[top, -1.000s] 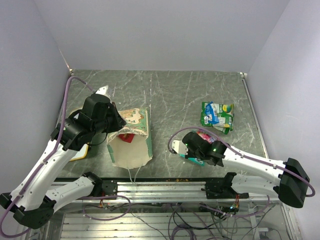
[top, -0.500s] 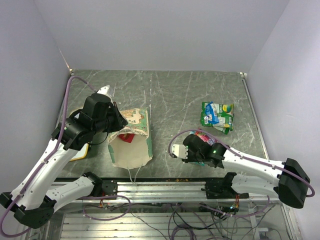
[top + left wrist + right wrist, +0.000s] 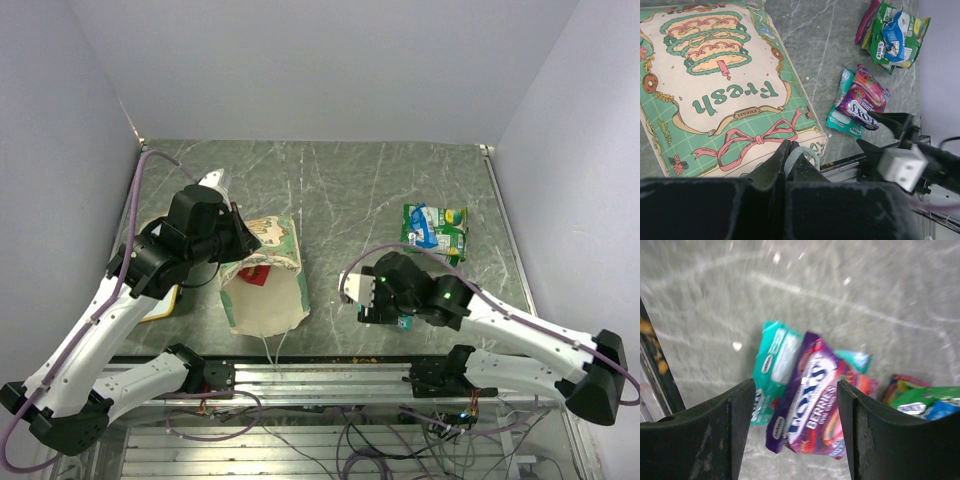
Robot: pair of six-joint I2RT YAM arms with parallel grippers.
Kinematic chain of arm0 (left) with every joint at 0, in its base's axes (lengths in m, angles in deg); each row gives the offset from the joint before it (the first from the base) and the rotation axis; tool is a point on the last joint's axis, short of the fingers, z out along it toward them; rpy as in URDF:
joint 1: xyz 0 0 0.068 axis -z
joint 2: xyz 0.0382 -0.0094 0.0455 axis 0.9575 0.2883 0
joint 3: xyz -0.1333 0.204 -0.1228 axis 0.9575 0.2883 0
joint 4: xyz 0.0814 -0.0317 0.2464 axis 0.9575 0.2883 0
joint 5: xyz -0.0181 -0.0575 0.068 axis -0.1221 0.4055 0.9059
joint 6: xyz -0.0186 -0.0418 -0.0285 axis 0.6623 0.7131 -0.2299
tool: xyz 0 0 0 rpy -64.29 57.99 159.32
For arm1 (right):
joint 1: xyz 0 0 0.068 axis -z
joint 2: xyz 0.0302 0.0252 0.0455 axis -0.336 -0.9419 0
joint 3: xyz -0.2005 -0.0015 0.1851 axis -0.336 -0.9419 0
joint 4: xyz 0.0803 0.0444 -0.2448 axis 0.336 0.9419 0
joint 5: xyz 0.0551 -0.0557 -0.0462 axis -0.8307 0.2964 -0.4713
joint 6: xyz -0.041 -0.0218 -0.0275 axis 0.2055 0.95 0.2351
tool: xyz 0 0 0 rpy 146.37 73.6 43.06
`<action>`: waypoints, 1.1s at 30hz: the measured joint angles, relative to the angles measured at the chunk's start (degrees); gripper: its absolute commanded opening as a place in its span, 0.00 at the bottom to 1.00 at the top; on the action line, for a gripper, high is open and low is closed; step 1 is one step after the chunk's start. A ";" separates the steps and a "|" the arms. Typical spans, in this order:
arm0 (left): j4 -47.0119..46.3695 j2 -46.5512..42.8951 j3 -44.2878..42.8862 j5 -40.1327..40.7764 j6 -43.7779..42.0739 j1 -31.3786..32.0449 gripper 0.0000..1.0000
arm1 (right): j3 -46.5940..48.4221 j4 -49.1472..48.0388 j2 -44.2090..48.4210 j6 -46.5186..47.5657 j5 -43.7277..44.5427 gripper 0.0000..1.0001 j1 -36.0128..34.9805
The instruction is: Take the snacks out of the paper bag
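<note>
View from above of a grey-green marbled table [image 3: 350, 190] with two robot arms reaching in from its near edge. The paper bag [image 3: 265, 275] sits in the left half of the table, close to the near edge, with its cream-white mouth open toward that edge and something red showing inside. Its printed side shows a cake and the word "Fresh". The left gripper [image 3: 790, 159] is pinched tight on the bag's rim at a thin white string handle [image 3: 807, 152]. In the right half, close to the near edge, a magenta-purple packet [image 3: 812, 400] lies flat, overlapping a teal packet [image 3: 772, 365]. The right gripper [image 3: 795, 387] hangs just above them with its jaws spread wide and nothing between them. Farther back, toward the right edge, a small pile of green-and-white packets [image 3: 435, 230] lies apart from both grippers.
</note>
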 measured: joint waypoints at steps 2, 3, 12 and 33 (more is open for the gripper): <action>-0.92 0.50 0.15 -0.87 -0.11 0.00 0.07 | 3.72 -1.03 1.55 -2.05 -1.22 0.68 0.00; -1.25 0.72 0.22 -1.22 -0.20 0.00 0.07 | 4.76 -1.62 1.75 -3.06 -1.79 0.68 0.00; -5.35 4.83 0.85 -7.30 -2.43 0.00 0.07 | 7.10 -13.16 -4.74 -13.00 -5.49 0.61 -5.31; -15.34 6.97 3.43 -13.40 -6.54 0.00 0.07 | -5.42 -78.18 -37.62 -9.16 9.77 0.32 -17.94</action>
